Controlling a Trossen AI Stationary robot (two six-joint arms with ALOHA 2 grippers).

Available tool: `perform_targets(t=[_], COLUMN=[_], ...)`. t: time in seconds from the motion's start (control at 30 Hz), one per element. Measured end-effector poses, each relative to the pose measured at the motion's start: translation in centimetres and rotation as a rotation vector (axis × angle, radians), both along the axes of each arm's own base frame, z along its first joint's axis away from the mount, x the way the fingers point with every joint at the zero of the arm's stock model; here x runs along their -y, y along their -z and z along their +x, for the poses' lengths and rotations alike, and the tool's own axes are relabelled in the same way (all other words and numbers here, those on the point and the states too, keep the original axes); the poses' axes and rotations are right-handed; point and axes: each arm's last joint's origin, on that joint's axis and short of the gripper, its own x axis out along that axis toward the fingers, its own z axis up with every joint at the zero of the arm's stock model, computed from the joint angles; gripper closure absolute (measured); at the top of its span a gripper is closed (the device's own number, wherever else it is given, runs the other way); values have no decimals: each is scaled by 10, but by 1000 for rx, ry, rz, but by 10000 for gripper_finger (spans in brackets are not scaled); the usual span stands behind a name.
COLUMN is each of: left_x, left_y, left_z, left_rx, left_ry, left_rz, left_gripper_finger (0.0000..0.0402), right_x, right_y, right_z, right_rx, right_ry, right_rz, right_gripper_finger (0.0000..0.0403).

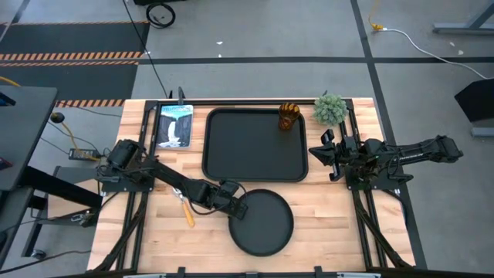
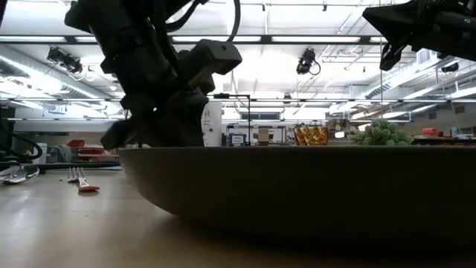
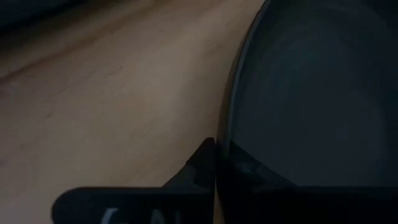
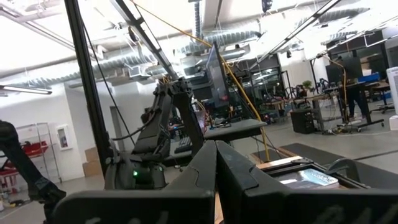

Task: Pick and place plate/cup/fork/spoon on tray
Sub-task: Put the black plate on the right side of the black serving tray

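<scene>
The round black plate [image 1: 262, 222] lies on the table near its front edge, in front of the black rectangular tray [image 1: 255, 144]. It fills the lower middle and right of the low view [image 2: 312, 193]. My left gripper [image 1: 235, 207] is shut on the plate's left rim. The amber cup [image 1: 289, 116] stands in the tray's far right corner. The fork [image 2: 83, 182] and the spoon [image 2: 18, 175] lie on the table left of the plate, beside my left arm. My right gripper [image 1: 324, 150] is shut and empty, held in the air right of the tray. My left gripper pinches the plate's left rim [image 3: 227, 134] between its two fingers, one finger [image 3: 199, 168] outside the rim and one [image 3: 255, 171] over the plate's inside. The fingers come from the table's left, slanting down. The plate's underside [image 2: 223, 219] looks to rest on the table.
A small green potted plant [image 1: 330, 109] stands at the far right, beside the tray's corner. A flat picture card [image 1: 174, 125] lies at the far left. Bare wood shows on both sides of the plate and right of the tray.
</scene>
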Motion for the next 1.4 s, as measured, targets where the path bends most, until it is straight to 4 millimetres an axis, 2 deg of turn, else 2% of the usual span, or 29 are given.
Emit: perform_targets(t=[0.2, 0.4, 1.1, 1.4], left_x=[-3, -15, -53, -75], left_y=[-13, -23, -33, -33], left_z=[-1, -1, 8, 12], left_rx=[30, 34, 44, 37], left_ry=[33, 46, 98, 100], left_rz=[19, 50, 76, 80], left_gripper_finger=[386, 386, 385, 384], right_x=[0, 0, 0, 0], right_y=[0, 0, 0, 0], right_z=[0, 0, 0, 0], right_rx=[-1, 0, 0, 0], right_ry=[0, 1, 1, 1], right_rz=[0, 0, 0, 0], right_gripper_finger=[394, 394, 394, 394])
